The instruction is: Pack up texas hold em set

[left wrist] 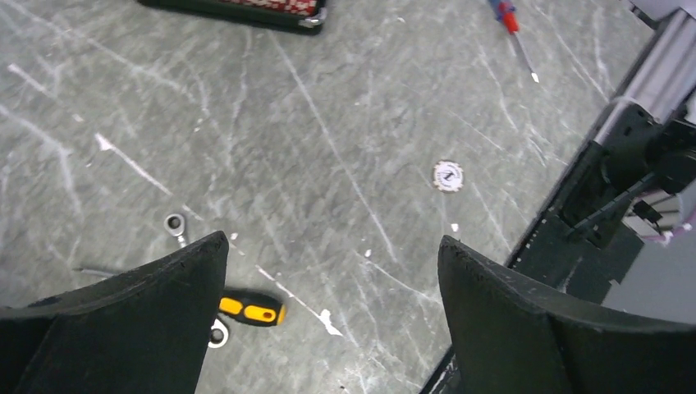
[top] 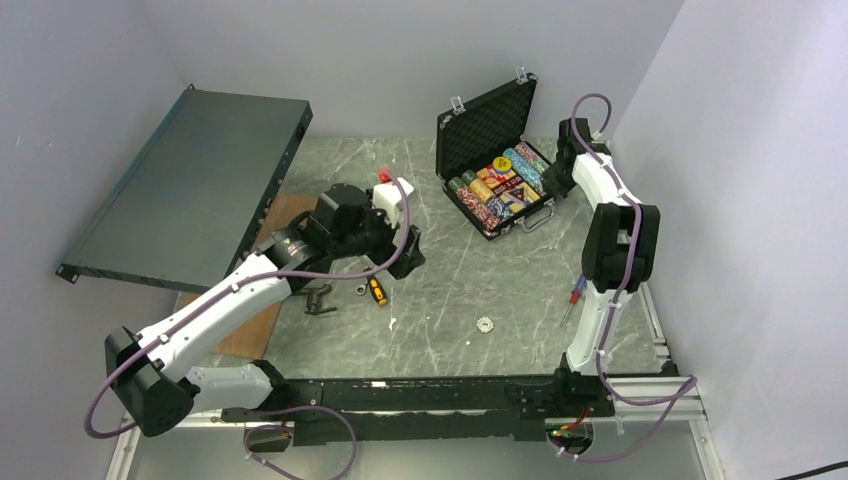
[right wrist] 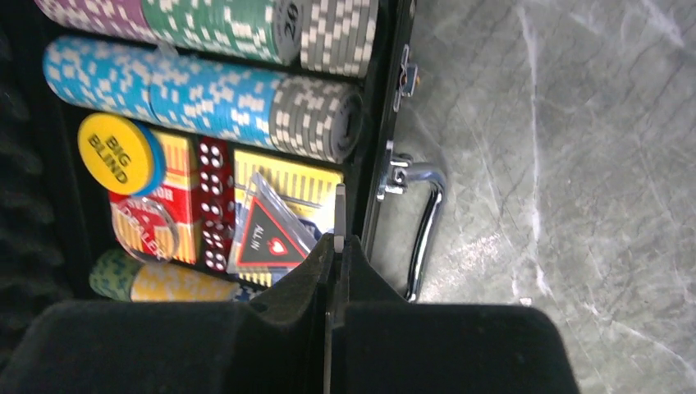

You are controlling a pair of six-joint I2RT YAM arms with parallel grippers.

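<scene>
Nearest the arm bases, a lone white chip (top: 485, 324) lies flat on the grey bench (top: 450, 290), well apart from everything else. It looks like one piece of the set not yet packed. Just left of it and a little farther, a yellow-handled screwdriver (top: 377, 290) and a wrench (top: 320, 300) lie on the bench. They are not part of the set.

The left end effector (top: 408, 250) hovers over those tools, released, with its jaws spread wide and nothing between them. Its wrist view shows the white chip just beyond the tip of its right finger.

Farther back on the right, the briefcase (top: 487, 120) stands open with its lid upright at the far side. Rows of poker chips (right wrist: 205, 90) fill it, with a yellow button (right wrist: 119, 153) and red dice (right wrist: 212, 205) lying among them. The right end effector (top: 556, 180) is poised at the near edge of the case beside the silver handle (right wrist: 423, 230), clenched tight. A pale sliver shows at its tips, which looks to be a held chip. A dark-grey panel (top: 190, 190) leans at the far left.

The step in hand appears to be putting the right end effector's chip into the case. To collect the stray chip, the left arm would need to swing right and come down over it. The chip is thin and flush to the bench, so the fingertips must meet its rim low or it may skid. After that comes the carry to the case, then the lid and latches.
</scene>
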